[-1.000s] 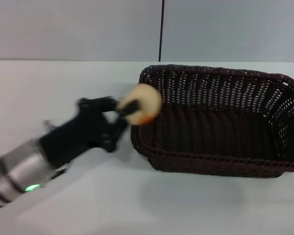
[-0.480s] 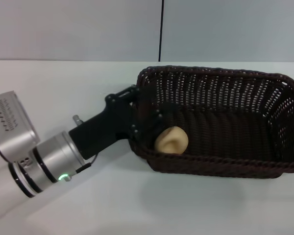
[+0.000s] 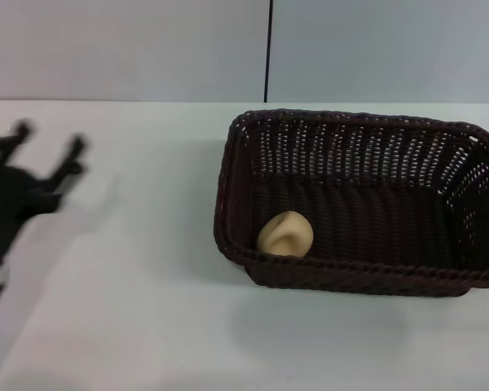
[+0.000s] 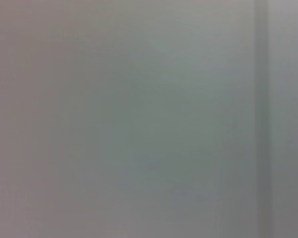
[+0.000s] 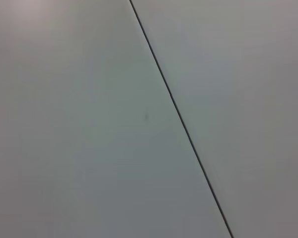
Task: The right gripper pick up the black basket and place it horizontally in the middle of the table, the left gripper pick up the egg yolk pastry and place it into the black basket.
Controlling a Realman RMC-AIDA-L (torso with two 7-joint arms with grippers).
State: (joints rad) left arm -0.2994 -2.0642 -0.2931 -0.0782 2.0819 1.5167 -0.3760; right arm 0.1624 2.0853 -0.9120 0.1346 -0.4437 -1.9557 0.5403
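Note:
The black basket point(image 3: 367, 204) lies lengthwise on the white table, right of centre in the head view. The egg yolk pastry point(image 3: 285, 235) rests inside it on the floor, at its near left corner. My left gripper point(image 3: 47, 145) is far to the left of the basket, above the table, blurred by motion; its two fingers stand apart and hold nothing. My right gripper is out of view. Both wrist views show only plain grey wall.
The white table point(image 3: 147, 309) runs to a grey back wall with a dark vertical seam point(image 3: 269, 49). The same kind of seam point(image 5: 179, 119) crosses the right wrist view.
My left gripper carried the pastry to the basket, let it go in the near left corner, then pulled back far to the left. The basket stayed put.

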